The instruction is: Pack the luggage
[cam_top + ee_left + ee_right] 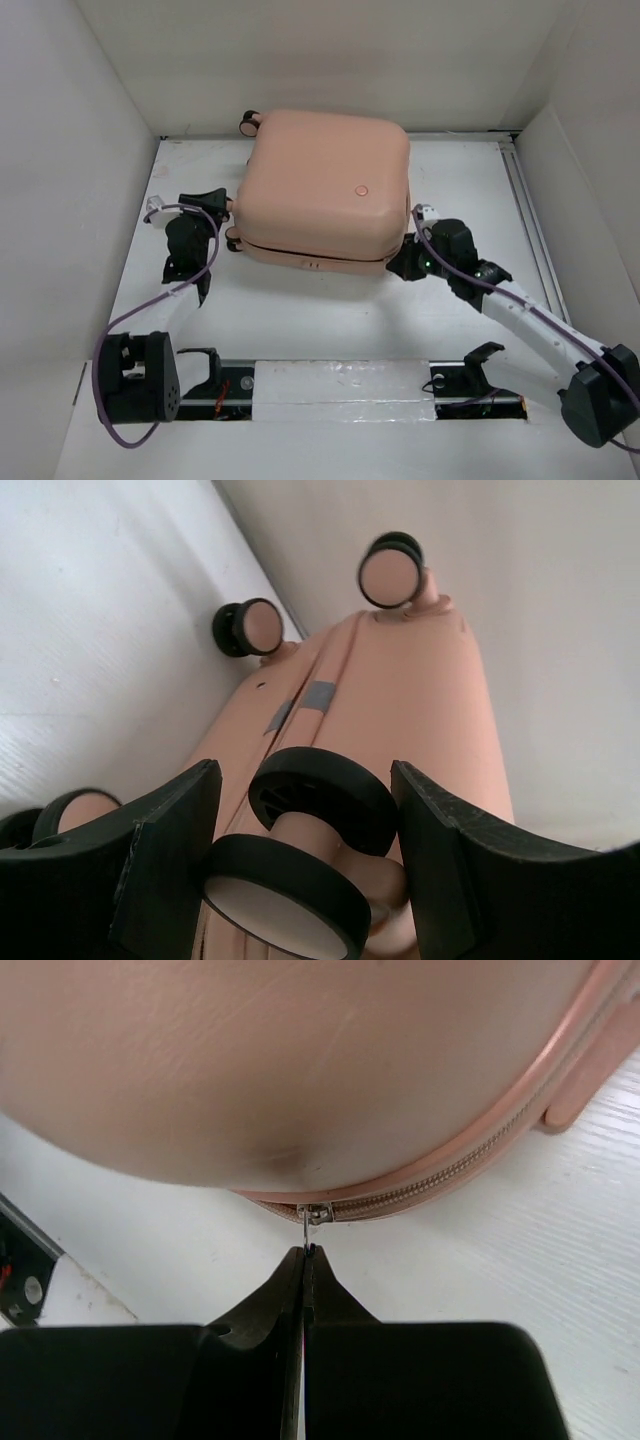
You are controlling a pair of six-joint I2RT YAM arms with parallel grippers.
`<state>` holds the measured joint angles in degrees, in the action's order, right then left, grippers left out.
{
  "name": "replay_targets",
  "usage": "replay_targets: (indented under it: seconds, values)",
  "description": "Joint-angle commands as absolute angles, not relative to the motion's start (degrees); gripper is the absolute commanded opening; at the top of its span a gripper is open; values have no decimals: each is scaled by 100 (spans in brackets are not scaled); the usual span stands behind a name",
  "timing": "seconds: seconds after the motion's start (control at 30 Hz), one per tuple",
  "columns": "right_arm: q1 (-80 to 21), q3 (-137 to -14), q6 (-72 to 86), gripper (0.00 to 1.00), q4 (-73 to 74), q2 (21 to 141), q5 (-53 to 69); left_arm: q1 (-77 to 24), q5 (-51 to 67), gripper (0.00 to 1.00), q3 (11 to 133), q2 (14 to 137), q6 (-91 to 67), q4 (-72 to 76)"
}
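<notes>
- The luggage (pixel 325 190) lies flat and closed on the white table (pixel 300 320), toward 12 o'clock in the top view, its pale pink shell facing up.
- A round button mark (pixel 362 190) sits on the shell at about 3 o'clock from its middle.
- 2 pink-and-black wheels show along the case's 9 o'clock side in the top view: 1 at the far corner (pixel 247 122) and 1 at the near corner (pixel 232 240).
- The zipper (pixel 450 1175) runs along the seam of the shell, with its small metal zipper pull (pixel 310 1222) hanging at the case's 4 o'clock corner.
- The right tool (pixel 305 1255) is pinched narrow on the zipper pull, fingers pressed together with the thin metal caught at their tips.
- In the top view the right tool (pixel 400 265) sits against the near right corner of the case.
- The left tool (pixel 215 205) is at the case's 8 o'clock corner.
- In the left wrist view the left tool (pixel 305 770) stands moderately wide, its 2 black fingers (pixel 170 850) either side of a twin caster wheel (pixel 320 800), touching it on each side.
- 2 grey tape patches (pixel 320 695) lie on the case's side near the seam in that view.
- A purple cable (pixel 110 330) loops along the left arm at 8 o'clock on the table.
</notes>
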<state>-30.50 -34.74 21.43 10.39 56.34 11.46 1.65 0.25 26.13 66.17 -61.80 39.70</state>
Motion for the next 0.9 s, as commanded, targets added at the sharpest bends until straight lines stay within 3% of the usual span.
replay_targets:
  seconds: [0.0,0.1,0.23,0.47,0.63,0.87]
  values:
    - [-2278,-4507,2171,0,-422,5957,1862,-614,492,0,2252,6127,-5714,4500]
    - [-1741,-5027,2171,0,-422,6117,2021,-1229,273,0,1926,5959,-5660,4500]
    - [-1906,-4537,2223,0,-422,5846,1969,-2222,-175,0,1758,5634,-5538,4299]
    - [-3593,-2717,2583,0,-1237,5422,1460,-3242,-475,0,1766,5475,-5818,4175]
    - [-4436,-3408,2268,0,-1055,5879,811,-4111,-1063,0,2153,5721,-5748,4175]
    - [-4991,-3561,2083,0,-914,5985,686,-4052,-1150,0,2206,5433,-5678,4114]
